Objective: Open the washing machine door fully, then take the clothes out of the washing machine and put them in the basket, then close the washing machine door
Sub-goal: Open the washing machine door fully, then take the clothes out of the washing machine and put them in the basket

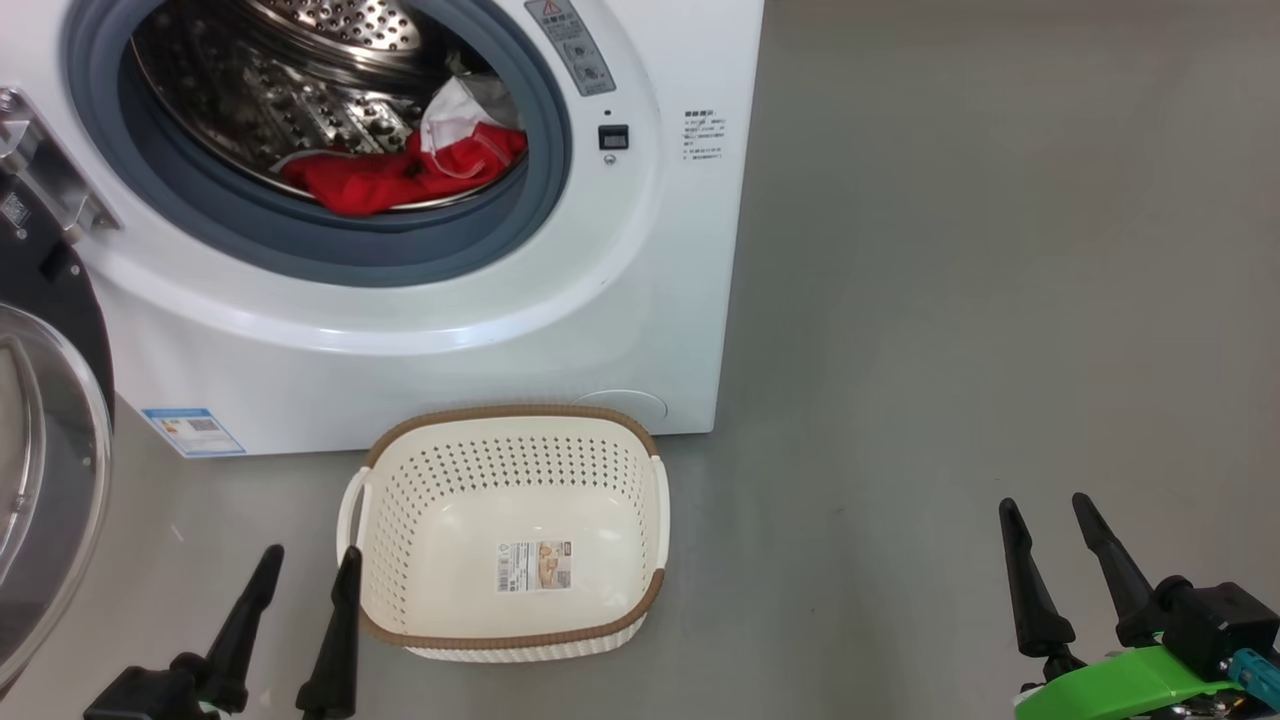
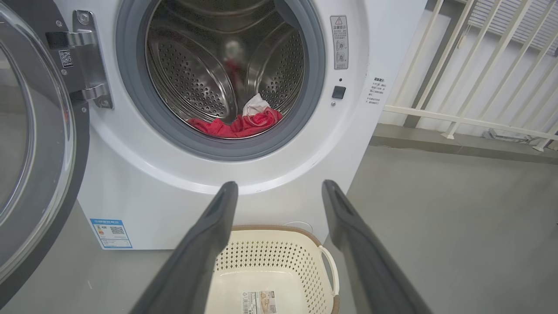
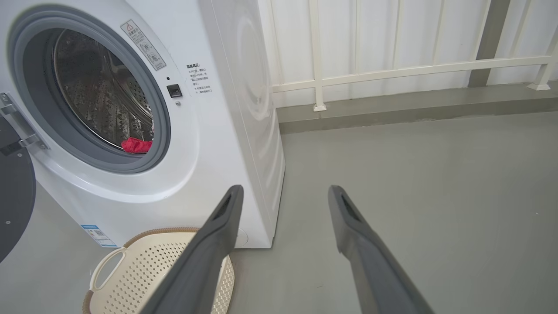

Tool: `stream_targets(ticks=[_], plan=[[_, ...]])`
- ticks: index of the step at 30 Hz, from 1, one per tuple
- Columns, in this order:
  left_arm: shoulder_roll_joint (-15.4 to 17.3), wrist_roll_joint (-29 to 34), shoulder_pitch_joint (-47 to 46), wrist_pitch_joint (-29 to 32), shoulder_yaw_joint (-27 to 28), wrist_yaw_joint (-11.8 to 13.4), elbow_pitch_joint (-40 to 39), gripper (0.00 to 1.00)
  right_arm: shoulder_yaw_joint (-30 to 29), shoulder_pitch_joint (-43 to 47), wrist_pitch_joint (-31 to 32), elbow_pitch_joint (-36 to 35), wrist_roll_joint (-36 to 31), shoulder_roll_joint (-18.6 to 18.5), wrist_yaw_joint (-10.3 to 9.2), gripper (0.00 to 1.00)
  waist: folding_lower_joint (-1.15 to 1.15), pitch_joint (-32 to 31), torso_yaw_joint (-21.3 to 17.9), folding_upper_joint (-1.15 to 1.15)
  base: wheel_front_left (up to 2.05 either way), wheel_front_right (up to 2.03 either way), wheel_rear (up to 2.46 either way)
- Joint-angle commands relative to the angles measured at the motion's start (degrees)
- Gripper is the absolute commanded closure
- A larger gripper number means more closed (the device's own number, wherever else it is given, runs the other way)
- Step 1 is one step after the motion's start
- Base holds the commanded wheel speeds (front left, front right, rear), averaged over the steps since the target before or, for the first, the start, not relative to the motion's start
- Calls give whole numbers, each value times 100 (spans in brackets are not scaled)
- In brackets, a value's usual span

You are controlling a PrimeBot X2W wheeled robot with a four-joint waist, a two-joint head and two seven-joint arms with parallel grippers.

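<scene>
The clothes lie in a low heap at the bottom of the drum, in the upper left of the head view. They are mostly red fabric, with a white piece standing up at the right end of the pile. They look light, soft and limp, so they will probably sag and trail when lifted rather than keep any shape. A loose end could drag over the grey rubber ring on the way out. The best place to take hold seems to be the thick red fold nearest the front lip of the drum, where the cloth is bunched enough to pinch. From here it is hard to tell whether this is one garment or several tangled together.

The washing machine stands open. The washing machine door is swung out to the left edge of the frame, its glass bowl facing the room. The basket sits empty on the floor just in front of the machine, below the opening.

The left claw is low in the lower left of the head view, fingers pointing up the frame. It is just beside the basket's left handle, spread wide and holding nothing. Its wrist view looks along the fingers toward the drum mouth. The right claw is at the lower right, well apart from the basket over bare floor, also spread wide and empty.
</scene>
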Motion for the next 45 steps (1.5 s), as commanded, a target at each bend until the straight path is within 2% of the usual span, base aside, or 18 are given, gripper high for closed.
stream_targets(ticks=[1,22,45], plan=[[129,-7,-106,-29,218,8,-175,0,112,-67,-52,-147,91,-46,28,0,0,-5,7,0,0,0,0],[138,89,-196,-29,342,8,-109,0,245,-164,-52,-125,51,-7,28,0,0,114,99,0,1,-2,2],[182,67,-352,-29,323,8,-111,0,351,-261,-52,-109,52,23,28,0,0,270,153,0,84,-90,5]])
